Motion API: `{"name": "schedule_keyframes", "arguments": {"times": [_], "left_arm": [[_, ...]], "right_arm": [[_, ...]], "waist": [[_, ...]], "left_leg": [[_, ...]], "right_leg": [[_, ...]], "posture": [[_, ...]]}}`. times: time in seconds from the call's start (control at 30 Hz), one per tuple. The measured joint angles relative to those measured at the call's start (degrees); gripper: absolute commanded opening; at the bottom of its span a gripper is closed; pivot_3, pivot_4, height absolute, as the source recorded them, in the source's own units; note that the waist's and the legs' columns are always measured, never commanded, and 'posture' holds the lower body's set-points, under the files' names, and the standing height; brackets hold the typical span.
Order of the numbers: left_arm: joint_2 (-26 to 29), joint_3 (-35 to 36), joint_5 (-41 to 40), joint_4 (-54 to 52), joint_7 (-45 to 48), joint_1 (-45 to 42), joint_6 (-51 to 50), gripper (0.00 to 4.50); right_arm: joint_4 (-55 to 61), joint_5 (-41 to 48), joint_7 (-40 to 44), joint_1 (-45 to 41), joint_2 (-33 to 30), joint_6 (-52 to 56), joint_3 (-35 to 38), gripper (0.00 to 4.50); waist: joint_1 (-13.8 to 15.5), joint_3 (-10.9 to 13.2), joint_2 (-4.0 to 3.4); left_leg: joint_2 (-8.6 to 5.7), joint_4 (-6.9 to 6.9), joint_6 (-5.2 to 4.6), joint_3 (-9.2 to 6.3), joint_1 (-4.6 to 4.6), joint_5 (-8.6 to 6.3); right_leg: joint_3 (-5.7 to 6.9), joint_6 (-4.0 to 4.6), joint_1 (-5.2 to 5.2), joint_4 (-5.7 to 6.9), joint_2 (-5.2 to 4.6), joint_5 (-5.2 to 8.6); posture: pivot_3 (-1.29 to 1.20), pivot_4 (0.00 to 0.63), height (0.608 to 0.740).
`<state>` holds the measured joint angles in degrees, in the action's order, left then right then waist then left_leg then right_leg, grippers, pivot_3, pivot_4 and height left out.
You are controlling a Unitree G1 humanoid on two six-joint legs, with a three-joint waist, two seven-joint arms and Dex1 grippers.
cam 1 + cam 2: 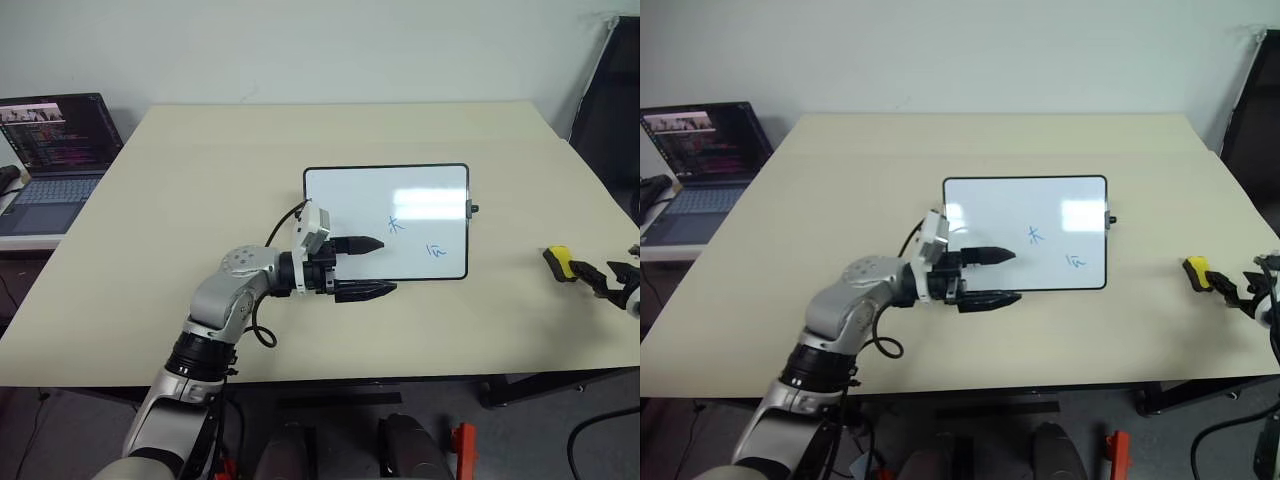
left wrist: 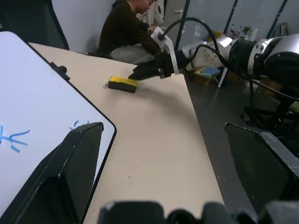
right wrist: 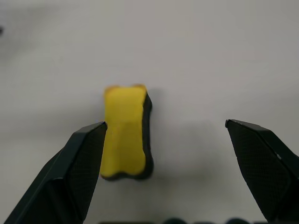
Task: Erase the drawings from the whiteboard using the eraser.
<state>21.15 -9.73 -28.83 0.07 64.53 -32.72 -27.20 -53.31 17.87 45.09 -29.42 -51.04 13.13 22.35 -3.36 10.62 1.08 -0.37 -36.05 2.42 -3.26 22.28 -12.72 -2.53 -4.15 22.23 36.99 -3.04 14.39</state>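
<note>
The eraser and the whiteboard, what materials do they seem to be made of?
The eraser: probably foam or plastic, matte yellow top over a black base layer, likely felt. The whiteboard: glossy white surface, shown by the bright glare patch, inside a thin black frame that looks like plastic.

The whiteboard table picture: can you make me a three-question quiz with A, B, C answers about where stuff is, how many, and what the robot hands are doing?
1. Where is the eraser?
A. on the whiteboard
B. on the table, right of the whiteboard
C. on the laptop

2. How many drawings show on the whiteboard?
A. two
B. five
C. none

3. How is the right gripper?
A. shut on the eraser
B. open, eraser lying between its fingers
C. shut, empty

Answers: B, the eraser lies on bare tabletop by the right gripper. A, two blue scribbles show. B, its fingers stand wide apart, not touching the eraser.
</note>
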Motion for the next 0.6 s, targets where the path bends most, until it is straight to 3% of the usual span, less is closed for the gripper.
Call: {"name": "schedule_keyframes", "arguments": {"times": [0.4, 0.5, 0.6], "left_arm": [[-0.68, 0.03, -0.2, -0.69, -1.46, 0.63, -0.36, 4.5], [-1.04, 0.06, -0.35, -0.69, -1.94, 0.63, -0.94, 4.5], [-1.04, 0.08, -0.36, -0.83, -2.21, 0.69, -1.15, 4.5]], "right_arm": [[-4.76, -2.68, 1.01, -1.74, 0.03, -0.27, -2.28, 4.44], [-5.52, -2.88, 0.92, -2.03, 0.32, -0.59, -2.27, 3.87], [-5.7, -3.24, 0.71, -2.26, 0.7, -1.18, -2.47, 2.76]], "waist": [[0.28, 0.0, 0.0], [0.24, 0.0, 0.0], [0.23, 0.0, 0.0]], "left_leg": [[-0.02, 0.01, 0.0, 0.0, 0.05, 0.0], [-0.02, 0.01, 0.0, 0.0, 0.05, 0.0], [-0.02, 0.01, 0.0, 0.0, 0.06, 0.0]], "right_leg": [[0.0, 0.25, 0.02, -0.04, -0.03, -0.15], [0.0, 0.25, 0.02, -0.04, -0.02, -0.15], [0.01, 0.25, 0.02, -0.04, -0.03, -0.15]], "posture": [[0.0, 0.15, 0.74], [0.0, 0.15, 0.74], [0.0, 0.15, 0.74]]}}
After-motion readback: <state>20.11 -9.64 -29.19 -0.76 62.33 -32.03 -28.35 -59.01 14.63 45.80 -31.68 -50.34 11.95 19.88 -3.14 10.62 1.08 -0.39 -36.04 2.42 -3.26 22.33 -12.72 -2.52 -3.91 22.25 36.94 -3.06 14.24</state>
